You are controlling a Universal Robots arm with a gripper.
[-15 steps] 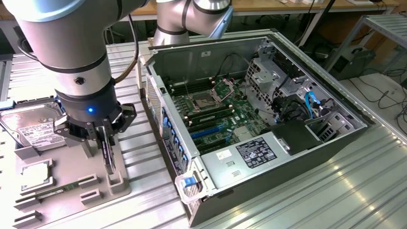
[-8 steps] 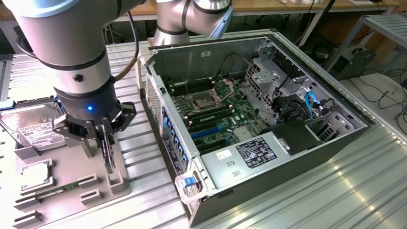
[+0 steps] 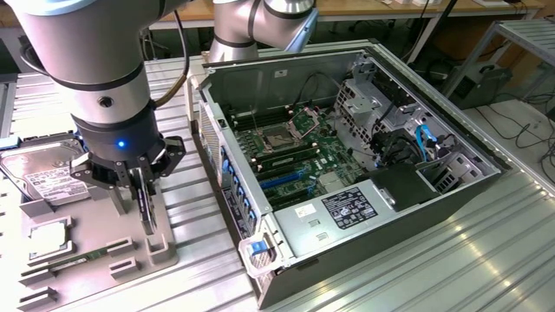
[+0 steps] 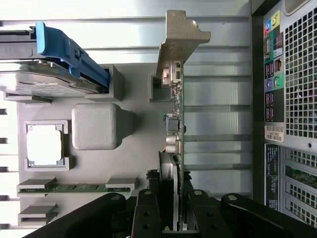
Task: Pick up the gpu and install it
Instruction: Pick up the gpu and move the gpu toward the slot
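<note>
A ribbed metal table (image 3: 451, 260) is spanning the work area, its long slats running diagonally across the exterior view. Overhead light is reflecting off the slats in pale patches toward the exterior view's right. In the wrist view the same table surface (image 4: 218, 119) is showing parallel grooves and is glaring almost white along one edge. Behind the table, a wooden bench top (image 3: 364, 8) is running along the back of the room. A metal-framed rack (image 3: 520, 32) is standing at the exterior view's far right. Below it, a black box (image 3: 479, 81) is sitting on the light floor (image 3: 511, 114), where loose cables (image 3: 531, 133) are lying.
</note>
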